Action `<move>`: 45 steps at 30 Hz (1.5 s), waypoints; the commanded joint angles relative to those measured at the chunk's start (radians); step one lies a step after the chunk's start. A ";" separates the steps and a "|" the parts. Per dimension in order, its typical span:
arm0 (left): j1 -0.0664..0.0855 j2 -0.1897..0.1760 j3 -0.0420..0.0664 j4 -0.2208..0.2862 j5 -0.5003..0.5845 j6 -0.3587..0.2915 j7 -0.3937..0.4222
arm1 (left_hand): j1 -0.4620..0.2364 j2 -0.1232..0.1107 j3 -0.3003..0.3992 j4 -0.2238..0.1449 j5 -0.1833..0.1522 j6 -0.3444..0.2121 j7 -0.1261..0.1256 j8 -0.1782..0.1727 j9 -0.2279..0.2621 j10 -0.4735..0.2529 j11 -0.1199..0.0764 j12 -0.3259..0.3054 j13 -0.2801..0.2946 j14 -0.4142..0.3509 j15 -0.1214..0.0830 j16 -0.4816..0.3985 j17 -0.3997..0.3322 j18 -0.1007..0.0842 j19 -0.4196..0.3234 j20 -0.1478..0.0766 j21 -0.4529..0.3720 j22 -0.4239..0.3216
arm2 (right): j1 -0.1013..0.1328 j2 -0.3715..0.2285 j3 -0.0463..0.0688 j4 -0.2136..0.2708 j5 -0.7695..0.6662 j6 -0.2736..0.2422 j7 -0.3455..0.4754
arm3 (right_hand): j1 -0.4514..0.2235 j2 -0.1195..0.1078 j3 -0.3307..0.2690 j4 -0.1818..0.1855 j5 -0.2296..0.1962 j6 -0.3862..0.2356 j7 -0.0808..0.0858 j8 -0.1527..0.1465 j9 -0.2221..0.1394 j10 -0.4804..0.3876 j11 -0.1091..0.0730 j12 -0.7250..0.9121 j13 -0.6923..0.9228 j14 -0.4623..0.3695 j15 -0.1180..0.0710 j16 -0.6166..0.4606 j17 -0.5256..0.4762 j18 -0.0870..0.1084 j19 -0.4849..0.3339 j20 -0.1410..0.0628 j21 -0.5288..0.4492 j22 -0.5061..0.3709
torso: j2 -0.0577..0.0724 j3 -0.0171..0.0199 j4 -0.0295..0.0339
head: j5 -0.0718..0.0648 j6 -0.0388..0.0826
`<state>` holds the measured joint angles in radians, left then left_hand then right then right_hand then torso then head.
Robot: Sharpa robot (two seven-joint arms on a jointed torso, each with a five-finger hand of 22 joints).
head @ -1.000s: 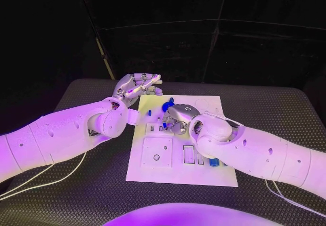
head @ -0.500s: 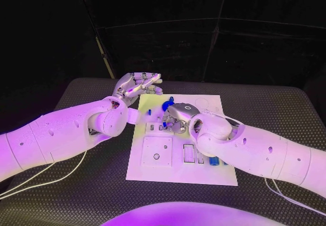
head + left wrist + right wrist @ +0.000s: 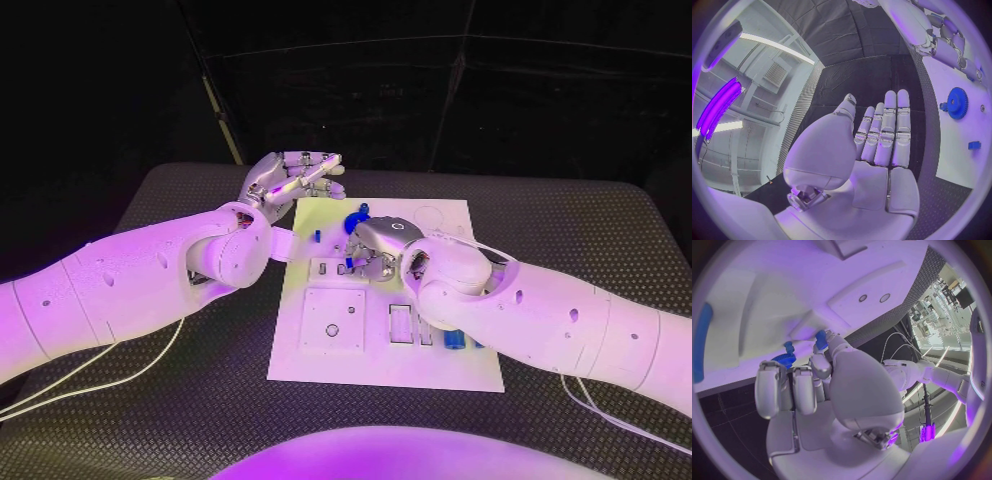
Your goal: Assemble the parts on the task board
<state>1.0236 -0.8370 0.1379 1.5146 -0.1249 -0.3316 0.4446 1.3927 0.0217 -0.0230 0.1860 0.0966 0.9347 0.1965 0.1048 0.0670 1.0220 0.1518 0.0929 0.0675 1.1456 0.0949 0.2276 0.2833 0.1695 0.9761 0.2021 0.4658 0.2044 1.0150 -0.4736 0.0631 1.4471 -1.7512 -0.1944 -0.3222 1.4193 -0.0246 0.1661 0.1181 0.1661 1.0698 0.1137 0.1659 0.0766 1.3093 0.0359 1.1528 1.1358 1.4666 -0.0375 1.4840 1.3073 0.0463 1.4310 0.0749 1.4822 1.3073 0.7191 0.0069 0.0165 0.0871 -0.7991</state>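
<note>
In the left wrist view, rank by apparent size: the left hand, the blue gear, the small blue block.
1. left hand, though nearness to the camera enlarges it
2. blue gear
3. small blue block

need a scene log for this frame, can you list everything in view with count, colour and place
table: one, black, under everything
task board: one, white, middle of the table
gear: one, blue, at the board's far end by the right hand
small parts: a few, blue, one near the board's right edge, one small peg toward the far left; exact count unclear
cables: thin, white, on the table beside each arm
left hand: silver, raised at the board's far left corner, holding nothing
right hand: silver, fingers closed on a small blue part above the board beside the gear
</note>
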 commanded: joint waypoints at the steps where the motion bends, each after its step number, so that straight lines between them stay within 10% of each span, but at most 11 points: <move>1: 0.002 0.001 0.001 0.001 -0.003 0.006 0.008 | 0.001 0.012 -0.001 -0.004 -0.006 0.006 -0.003 -0.006 0.000 0.007 0.000 -0.006 0.000 -0.001 0.003 -0.005 0.001 0.013 -0.005 0.002 0.004 -0.001 | -0.008 -0.003 -0.008 -0.006 -0.006 0.075 -0.031 | -0.014 -0.001 0.001 0.003 -0.002 -0.006 0.005 0.000 -0.001 -0.009 -0.001 -0.004 -0.004 0.066 0.004 -0.005 0.079 0.001 -0.008 0.004 -0.005 0.063 | 0.000 0.0004 0.0005 | -0.001 -0.002; 24: 0.002 0.002 0.001 -0.001 -0.003 0.005 0.007 | 0.000 0.013 -0.002 -0.005 -0.006 0.006 -0.002 -0.007 0.000 0.007 0.001 -0.007 0.000 -0.001 0.003 -0.005 0.003 0.013 -0.005 0.002 0.004 -0.001 | -0.010 -0.002 -0.008 -0.002 -0.012 0.081 -0.047 | -0.057 -0.038 -0.005 0.019 0.001 -0.032 0.016 -0.013 -0.007 -0.029 0.008 -0.028 -0.025 0.062 0.011 -0.015 0.066 0.005 -0.020 0.010 -0.015 0.045 | 0.000 0.0003 0.0004 | -0.001 -0.007; 45: 0.002 0.005 0.001 -0.006 -0.003 0.008 0.002 | 0.000 0.013 -0.002 -0.005 -0.006 0.006 -0.001 -0.008 0.000 0.007 0.001 -0.008 0.000 -0.001 0.003 -0.006 0.003 0.013 -0.005 0.002 0.004 -0.001 | -0.016 -0.002 -0.008 0.002 -0.014 0.018 -0.079 | -0.161 -0.091 -0.087 0.106 -0.015 -0.125 0.039 -0.043 -0.011 -0.097 0.032 -0.089 -0.088 0.056 0.030 -0.037 0.039 0.012 -0.043 0.027 -0.037 0.011 | 0.000 0.0006 0.0004 | -0.002 -0.012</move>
<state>1.0233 -0.8336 0.1378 1.5083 -0.1249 -0.3313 0.4434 1.3927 0.0217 -0.0230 0.1860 0.0966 0.9348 0.1965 0.1010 0.0671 1.0220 0.1518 0.0888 0.0676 1.1456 0.0949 0.2276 0.2848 0.1695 0.9761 0.2021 0.4658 0.2044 1.0049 -0.4729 0.0609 1.4549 -1.7648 -0.1838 -0.3678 1.2638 -0.1142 0.0890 0.2222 0.1573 0.9526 0.1509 0.1278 0.0668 1.2220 0.0671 1.0737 1.0579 1.4667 -0.0158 1.4519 1.3076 0.0463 1.3951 0.1036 1.4485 1.3073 0.7194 0.0074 0.0172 0.0854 -0.8109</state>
